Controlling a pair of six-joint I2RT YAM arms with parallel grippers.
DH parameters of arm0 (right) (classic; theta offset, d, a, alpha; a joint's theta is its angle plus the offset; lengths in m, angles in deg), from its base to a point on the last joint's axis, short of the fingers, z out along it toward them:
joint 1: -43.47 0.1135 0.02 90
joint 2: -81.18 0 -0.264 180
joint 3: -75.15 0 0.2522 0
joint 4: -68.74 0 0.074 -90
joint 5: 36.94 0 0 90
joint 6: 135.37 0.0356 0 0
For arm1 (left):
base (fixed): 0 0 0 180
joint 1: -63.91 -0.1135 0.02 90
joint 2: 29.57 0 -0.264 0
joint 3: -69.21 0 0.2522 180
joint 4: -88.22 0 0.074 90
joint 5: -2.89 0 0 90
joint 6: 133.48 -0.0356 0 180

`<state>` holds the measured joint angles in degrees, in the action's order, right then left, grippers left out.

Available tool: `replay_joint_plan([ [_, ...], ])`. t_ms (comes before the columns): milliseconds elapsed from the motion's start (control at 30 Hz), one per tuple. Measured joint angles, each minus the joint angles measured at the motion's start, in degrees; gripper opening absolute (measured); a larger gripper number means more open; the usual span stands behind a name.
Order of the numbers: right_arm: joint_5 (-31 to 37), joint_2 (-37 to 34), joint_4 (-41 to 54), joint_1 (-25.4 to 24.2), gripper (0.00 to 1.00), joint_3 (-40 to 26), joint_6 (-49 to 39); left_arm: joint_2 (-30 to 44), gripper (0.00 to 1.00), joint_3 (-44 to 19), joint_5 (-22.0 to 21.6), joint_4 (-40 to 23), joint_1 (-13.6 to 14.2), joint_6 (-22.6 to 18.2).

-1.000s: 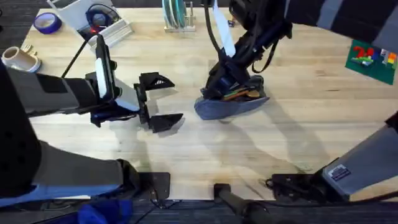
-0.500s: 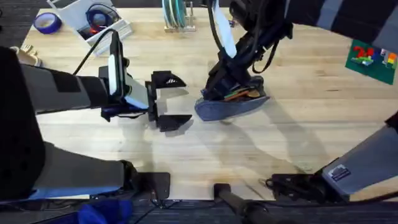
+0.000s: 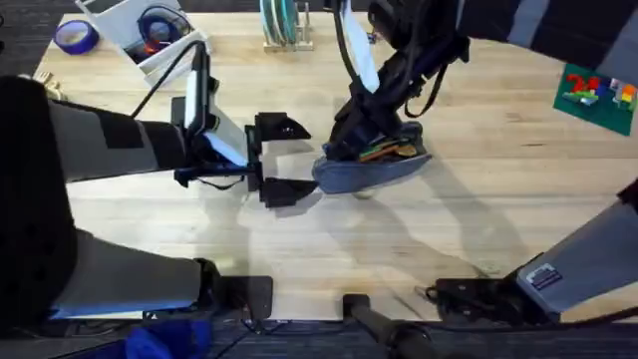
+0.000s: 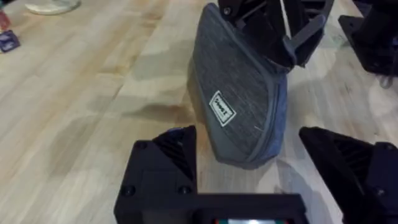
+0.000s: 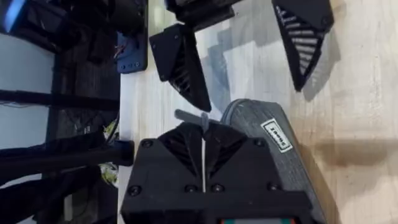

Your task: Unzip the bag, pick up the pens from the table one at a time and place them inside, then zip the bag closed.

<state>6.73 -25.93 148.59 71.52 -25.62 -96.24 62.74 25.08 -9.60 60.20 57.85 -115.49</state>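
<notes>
- Bag (image 3: 371,168) is lying near the middle of the table (image 3: 478,214) in the overhead view, its mouth gaping toward the far side, with orange and dark shapes, seemingly the pens (image 3: 384,150), showing inside it.
- Overhead is also showing the right gripper (image 3: 349,143) pressing down at the bag's near-left upper edge, and the left gripper (image 3: 282,158) spreading wide just left of the bag, one finger almost touching the bag's end, holding nothing.
- Compared with a second ago, the left gripper is sitting noticeably closer to the bag, while the bag and the right arm are staying where they were.
- Left wrist view is showing what overhead is hiding: the bag's grey side panel (image 4: 239,106) with a small white label (image 4: 222,107), standing between the spread black fingers (image 4: 168,155) without touching them, and the right gripper at the bag's top.
- Right wrist view is showing the right gripper's fingers (image 5: 186,146) squeezed together on a thin pale tab (image 5: 203,134), apparently the zipper pull, at the bag's end (image 5: 273,146), with the left gripper's two spread fingers (image 5: 181,65) beyond it.
</notes>
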Motion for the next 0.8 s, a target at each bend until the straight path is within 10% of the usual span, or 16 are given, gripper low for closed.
replay_joint_plan([
  [800, 0.00, 0.00, -0.06, 0.00, 0.034, 0.00, 0.02, 0.00, 0.995, 0.00, -5.76, 5.94, 5.20, 9.51],
])
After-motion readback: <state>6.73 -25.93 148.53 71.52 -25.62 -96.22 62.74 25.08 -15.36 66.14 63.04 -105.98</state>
